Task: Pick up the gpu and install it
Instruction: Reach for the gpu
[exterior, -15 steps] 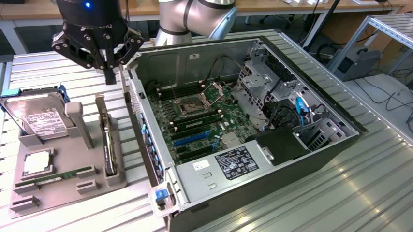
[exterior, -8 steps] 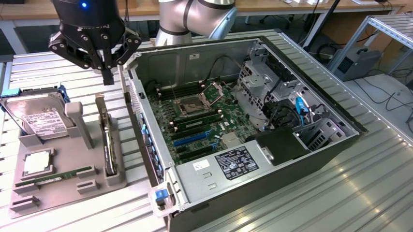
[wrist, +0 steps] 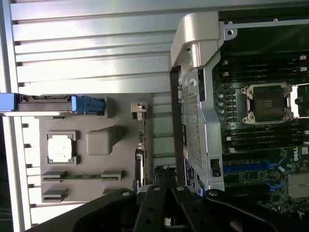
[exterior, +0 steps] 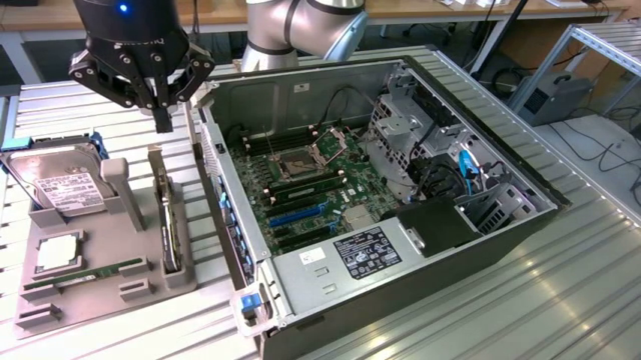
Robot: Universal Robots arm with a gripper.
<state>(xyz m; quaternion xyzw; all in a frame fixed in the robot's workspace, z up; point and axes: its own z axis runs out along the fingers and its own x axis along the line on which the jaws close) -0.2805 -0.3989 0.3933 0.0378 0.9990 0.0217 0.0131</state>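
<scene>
Robotics lab: slatted metal workbench [exterior: 561,300], opened PC tower [exterior: 451,292], wooden desks [exterior: 40,15] behind, aluminium-profile frame [exterior: 601,45], floor cables [exterior: 601,146].

The gpu [exterior: 170,229] stands on edge in the grey holder [exterior: 75,315], so the cameras see little of its face. In the wrist view it is a thin strip, with one end lost behind the pincer [exterior: 161,120]. The exterior view's upper edge cuts off the arm [exterior: 300,30]. The print on the hard drive [exterior: 65,187] label is too small to read.

Closed hand [wrist: 165,193] near gpu [wrist: 140,145], upright in gray tray [wrist: 120,159] beside open case [wrist: 193,121].
</scene>
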